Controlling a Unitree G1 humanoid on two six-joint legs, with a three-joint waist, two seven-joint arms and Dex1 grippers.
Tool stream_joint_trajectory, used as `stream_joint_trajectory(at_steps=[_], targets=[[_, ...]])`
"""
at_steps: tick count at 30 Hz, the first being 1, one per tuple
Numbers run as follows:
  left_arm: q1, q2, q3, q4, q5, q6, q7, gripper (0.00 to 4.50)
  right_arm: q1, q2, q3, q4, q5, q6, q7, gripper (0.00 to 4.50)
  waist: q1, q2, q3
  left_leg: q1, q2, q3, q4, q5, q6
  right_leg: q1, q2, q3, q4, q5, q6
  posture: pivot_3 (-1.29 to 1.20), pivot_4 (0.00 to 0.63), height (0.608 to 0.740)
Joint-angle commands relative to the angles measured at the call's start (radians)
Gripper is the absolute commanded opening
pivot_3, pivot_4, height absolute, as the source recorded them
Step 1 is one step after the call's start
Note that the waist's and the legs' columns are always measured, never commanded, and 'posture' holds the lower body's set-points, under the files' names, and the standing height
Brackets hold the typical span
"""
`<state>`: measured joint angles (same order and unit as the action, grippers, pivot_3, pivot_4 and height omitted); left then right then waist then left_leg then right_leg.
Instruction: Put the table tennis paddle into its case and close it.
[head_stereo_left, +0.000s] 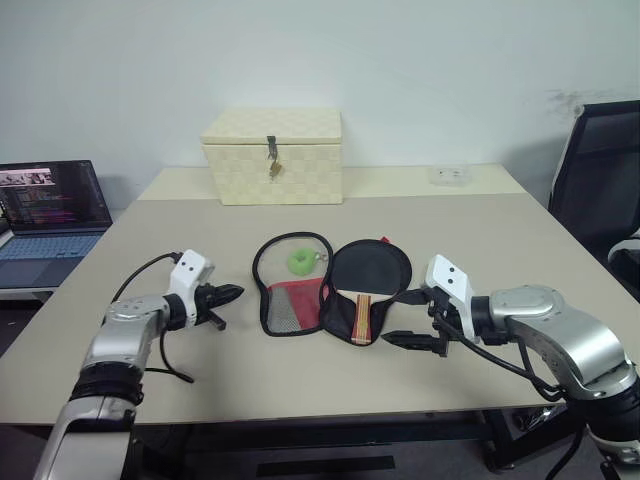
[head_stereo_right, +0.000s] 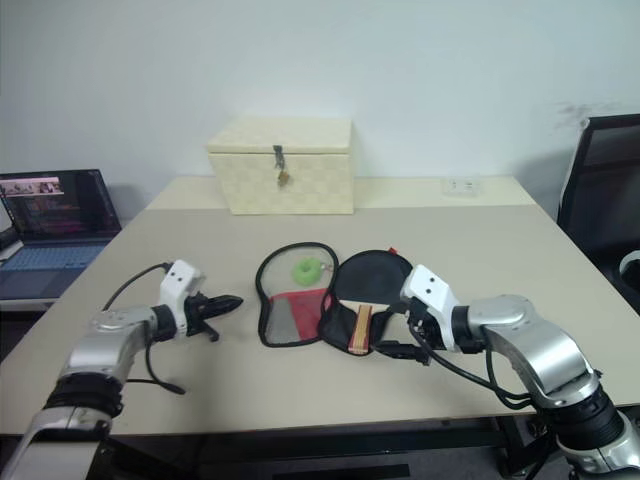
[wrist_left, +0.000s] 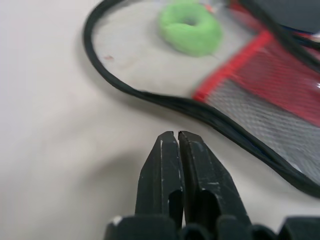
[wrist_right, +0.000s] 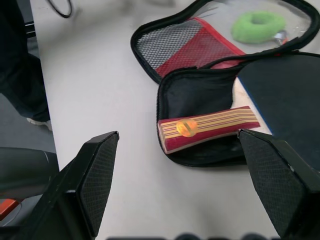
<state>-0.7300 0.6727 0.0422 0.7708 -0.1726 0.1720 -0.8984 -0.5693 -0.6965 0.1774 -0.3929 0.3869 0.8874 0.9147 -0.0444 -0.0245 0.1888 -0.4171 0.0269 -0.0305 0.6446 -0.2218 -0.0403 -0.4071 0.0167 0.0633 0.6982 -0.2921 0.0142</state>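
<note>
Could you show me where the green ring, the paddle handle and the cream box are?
green ring (head_stereo_left: 300, 261): left eye view, on its foam band.
paddle handle (wrist_right: 210, 127): right wrist view, on the striped wooden side.
cream box (head_stereo_left: 300, 160): left eye view, on its woven front wall.

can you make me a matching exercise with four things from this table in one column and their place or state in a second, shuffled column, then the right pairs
Things
1. round black-rubber table tennis paddle with striped wooden handle
2. green ring
3. cream woven box with a latch
4. left gripper

Places or states
A. at the far side of the table, lid down
B. lying in the right half of the open black and red soft case
C. shut, holding nothing, beside the case's left edge
D. resting inside the case's left half, above the red mesh pocket

Pairs: 1-B, 2-D, 3-A, 4-C
</note>
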Motion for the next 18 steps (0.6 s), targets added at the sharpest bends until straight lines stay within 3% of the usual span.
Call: stream_joint_trajectory(at_steps=[1, 7, 18], targets=[[-0.072, -0.023, -0.023, 0.101, 0.056, -0.083, 0.019, 0.08, -0.004, -0.013, -0.011, -0.054, 0.019, -0.02, 0.008, 4.2, 0.0, 0.0, 0.0, 0.0, 0.0, 0.0, 0.0, 0.0, 0.0, 0.0, 0.0, 0.0, 0.0, 0.0, 0.0, 0.0, 0.15, 0.74], [-0.141, -0.099, -0.053, 0.242, 0.111, -0.144, 0.01, 0.08, 0.009, -0.014, -0.02, -0.065, 0.015, -0.021, -0.008, 4.2, 0.002, 0.0, 0.0, 0.0, 0.0, 0.0, 0.0, -0.001, 0.001, 0.0, 0.0, 0.0, 0.0, 0.0, 0.0, 0.0, 0.15, 0.74], [-0.176, -0.153, -0.022, 0.272, 0.1, -0.161, -0.018, 0.08, -0.01, 0.013, -0.064, -0.055, 0.043, -0.034, -0.041, 4.2, 0.012, 0.0, 0.0, 0.0, -0.001, 0.0, 0.001, -0.001, 0.001, 0.0, 0.0, 0.0, 0.0, 0.0, 0.0, 0.0, 0.15, 0.74]])
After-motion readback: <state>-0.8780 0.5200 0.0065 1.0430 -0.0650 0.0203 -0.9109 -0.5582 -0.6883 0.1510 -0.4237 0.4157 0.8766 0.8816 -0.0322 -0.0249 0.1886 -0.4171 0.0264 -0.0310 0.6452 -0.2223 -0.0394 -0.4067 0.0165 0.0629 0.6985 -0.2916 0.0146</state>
